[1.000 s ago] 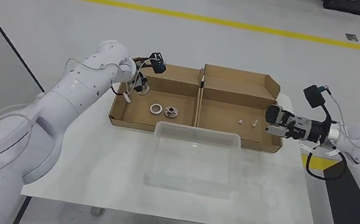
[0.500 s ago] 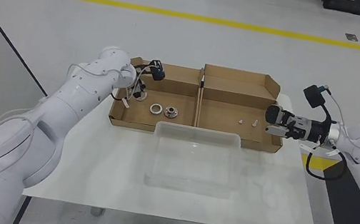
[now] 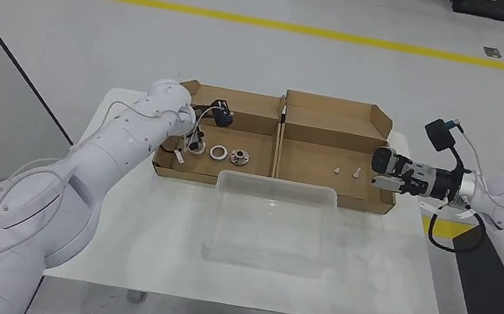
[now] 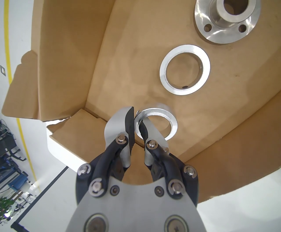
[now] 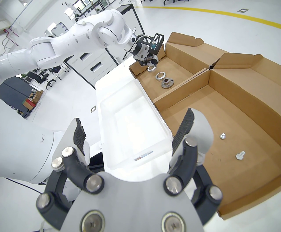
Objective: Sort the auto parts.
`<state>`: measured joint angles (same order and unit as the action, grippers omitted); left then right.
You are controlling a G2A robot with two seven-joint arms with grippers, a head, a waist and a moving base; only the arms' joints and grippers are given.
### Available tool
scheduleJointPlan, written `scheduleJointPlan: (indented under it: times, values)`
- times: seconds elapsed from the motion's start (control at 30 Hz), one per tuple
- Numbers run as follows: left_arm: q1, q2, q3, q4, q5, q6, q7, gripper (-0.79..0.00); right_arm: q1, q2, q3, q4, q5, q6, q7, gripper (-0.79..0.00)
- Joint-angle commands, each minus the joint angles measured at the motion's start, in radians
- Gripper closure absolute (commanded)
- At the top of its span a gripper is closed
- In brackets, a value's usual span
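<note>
Ring (image 4: 160, 111), bright flat metal, is pinched by its rim in the left claw (image 4: 137, 116), close to a corner of the left cardboard box (image 3: 241, 104). Bare floor separates it from a second ring (image 4: 205, 70) and a flanged hub (image 4: 224, 33). The right claw (image 5: 134, 115) gapes wide at the right box's (image 5: 241, 98) outer edge, with two small bolts (image 5: 222, 136) lying nearby.

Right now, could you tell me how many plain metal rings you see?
2. One ring is pinched in the left gripper, over the box; the other ring lies flat on the box floor beside the flanged part.
</note>
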<state>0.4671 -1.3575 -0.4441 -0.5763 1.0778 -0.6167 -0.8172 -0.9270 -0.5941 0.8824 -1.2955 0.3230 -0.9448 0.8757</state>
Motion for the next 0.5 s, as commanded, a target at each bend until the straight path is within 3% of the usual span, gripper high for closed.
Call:
scheduleJointPlan:
  times: [0.0,0.37,0.47]
  values:
    - [-0.002,-0.009,0.004,0.018,0.004,0.003,0.002,0.000,0.000,0.000,0.000,0.000,0.000,0.000,0.000,-0.785]
    - [-0.011,-0.057,0.020,0.114,0.016,0.001,0.029,-0.012,0.000,0.000,0.000,0.000,0.000,0.000,0.000,-0.785]
    - [-0.015,-0.068,0.021,0.136,0.019,-0.001,0.035,-0.243,0.000,0.000,0.000,0.000,0.000,0.000,0.000,-0.785]
